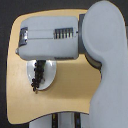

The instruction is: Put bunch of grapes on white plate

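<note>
The bunch of grapes (37,76) is a long dark cluster lying roughly upright in the exterior view, resting across the white plate (48,80) on the wooden table (70,90). Its lower tip reaches the plate's front-left rim. My arm's large grey forearm (50,40) stretches across the table just above the plate and hides the plate's far part and the top of the grapes. The gripper itself is hidden beneath the forearm, so its fingers do not show.
The robot's grey shoulder and body (107,60) fill the exterior view's right side. The table's rounded edge runs along the left and bottom, with darkness beyond it.
</note>
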`<action>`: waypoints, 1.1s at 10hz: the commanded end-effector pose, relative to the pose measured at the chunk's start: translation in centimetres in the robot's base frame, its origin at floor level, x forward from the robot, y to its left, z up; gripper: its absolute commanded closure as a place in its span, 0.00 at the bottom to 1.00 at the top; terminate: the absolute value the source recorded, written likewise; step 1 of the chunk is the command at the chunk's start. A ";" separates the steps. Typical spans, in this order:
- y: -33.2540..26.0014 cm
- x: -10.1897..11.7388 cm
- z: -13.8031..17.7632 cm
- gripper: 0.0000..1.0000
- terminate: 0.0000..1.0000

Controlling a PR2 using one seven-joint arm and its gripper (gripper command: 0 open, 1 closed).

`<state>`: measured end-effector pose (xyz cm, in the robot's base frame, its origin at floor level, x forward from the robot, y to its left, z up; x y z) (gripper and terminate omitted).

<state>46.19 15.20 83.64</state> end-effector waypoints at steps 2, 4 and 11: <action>-0.2 2.5 9.7 0.00 0.00; -3.7 2.2 10.9 0.00 0.00; -25.1 1.4 13.7 0.00 0.00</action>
<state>47.69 2.77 95.49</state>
